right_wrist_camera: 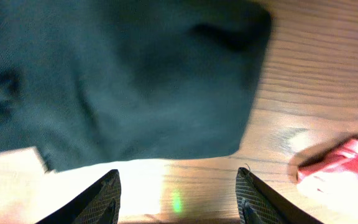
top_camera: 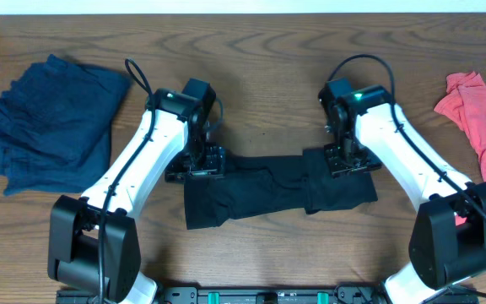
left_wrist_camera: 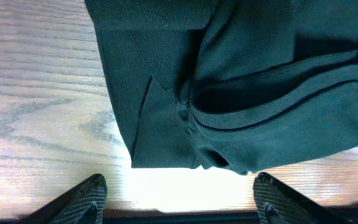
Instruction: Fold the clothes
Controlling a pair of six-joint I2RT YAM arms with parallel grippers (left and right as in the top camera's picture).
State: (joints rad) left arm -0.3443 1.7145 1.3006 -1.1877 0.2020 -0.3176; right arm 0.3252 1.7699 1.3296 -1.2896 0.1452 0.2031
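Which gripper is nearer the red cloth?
Right. The right gripper is at the black garment's right end, with the red cloth further out on that side. The left gripper is at the garment's opposite end, towards the navy pile.

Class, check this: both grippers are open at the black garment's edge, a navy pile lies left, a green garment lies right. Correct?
One slip: on the right lies a red garment, not a green one, as the overhead view shows. The left gripper and right gripper are open at the edge of the black garment, and the navy pile lies left.
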